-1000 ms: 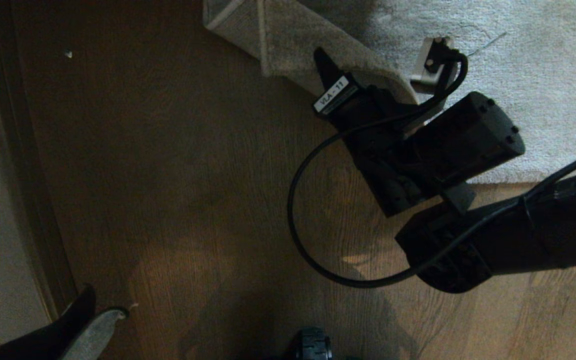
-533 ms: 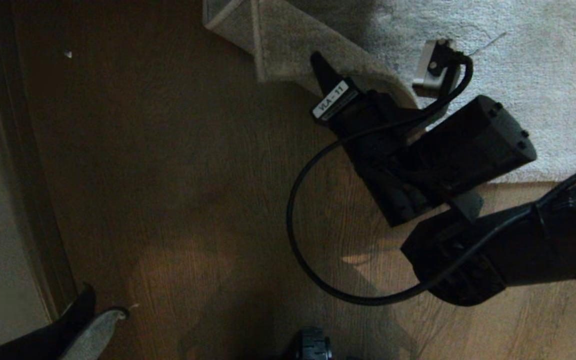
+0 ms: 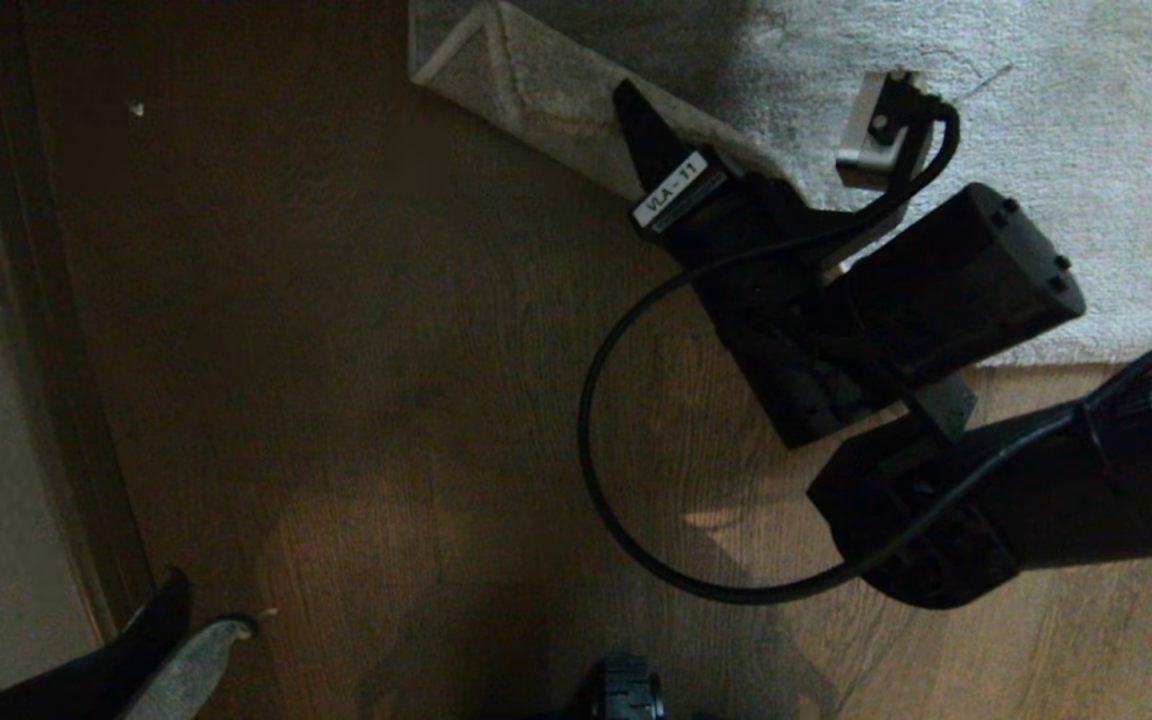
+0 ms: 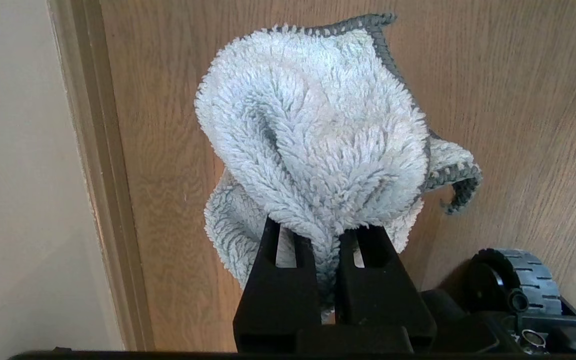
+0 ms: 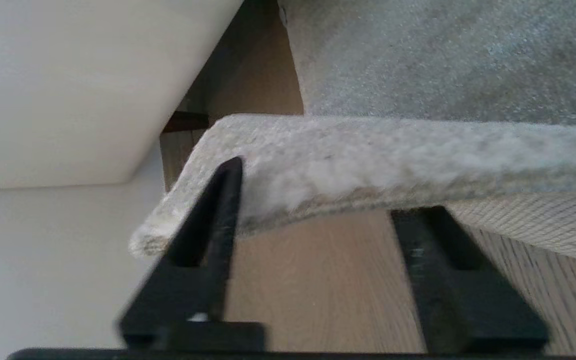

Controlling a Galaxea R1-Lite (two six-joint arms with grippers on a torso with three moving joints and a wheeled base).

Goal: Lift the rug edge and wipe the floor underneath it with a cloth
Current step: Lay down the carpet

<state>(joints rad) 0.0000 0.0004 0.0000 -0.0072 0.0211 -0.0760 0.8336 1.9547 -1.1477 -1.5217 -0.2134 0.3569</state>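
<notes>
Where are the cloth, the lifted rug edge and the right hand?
cloth (image 4: 313, 140), left wrist view, on the fluffy bunched middle.
rug edge (image 5: 368, 165), right wrist view, on the raised pile border.
right hand (image 5: 313, 235), right wrist view, midway between the two open black fingertips.

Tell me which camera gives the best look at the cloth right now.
The left wrist view: the cloth fills the middle of the frame, bunched and pinched in the shut left gripper above the floor. The head view catches only a sliver of it at its lower left corner; the right wrist view shows none.

Matte black right arm (image 3: 946, 290), looping black cable (image 3: 596, 400), white label (image 3: 671, 190) (reads "VLA-11")
</notes>
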